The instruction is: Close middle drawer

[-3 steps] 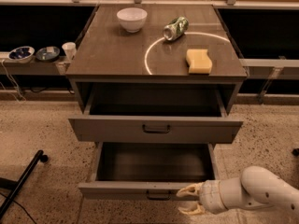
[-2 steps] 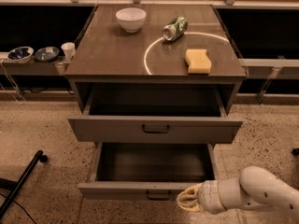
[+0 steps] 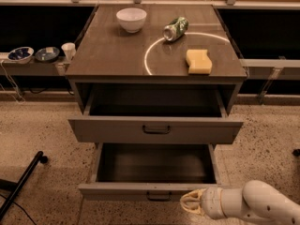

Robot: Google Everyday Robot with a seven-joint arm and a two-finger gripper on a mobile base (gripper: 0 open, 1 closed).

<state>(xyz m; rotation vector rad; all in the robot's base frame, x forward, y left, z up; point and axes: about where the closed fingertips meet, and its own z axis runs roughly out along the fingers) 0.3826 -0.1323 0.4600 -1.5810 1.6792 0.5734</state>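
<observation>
Left shelf: two small dark bowls (image 3: 21, 54) and a white cup (image 3: 69, 50), upper left, well apart from the action.
Brown tabletop (image 3: 112, 55): white ceramic bowl (image 3: 131, 19), crushed green can (image 3: 175, 28), yellow sponge (image 3: 198, 61), spread across the top, irrelevant to a push.
Top grey drawer (image 3: 117, 130): pulled out, centre frame, overhanging the one below, so a low frontal approach makes sense.
Middle drawer (image 3: 117, 191): wide grey flat front with small dark bar handle, bottom centre, fully out, looks empty.
Cream two-finger gripper (image 3: 190, 203): bottom, right of centre, just beside the handle at the drawer front; contact hard to call. Fingers pinched together, gripping nothing, probably to act as a blunt pusher.
Next: likely a move lower and back, away from the drawer front.
</observation>
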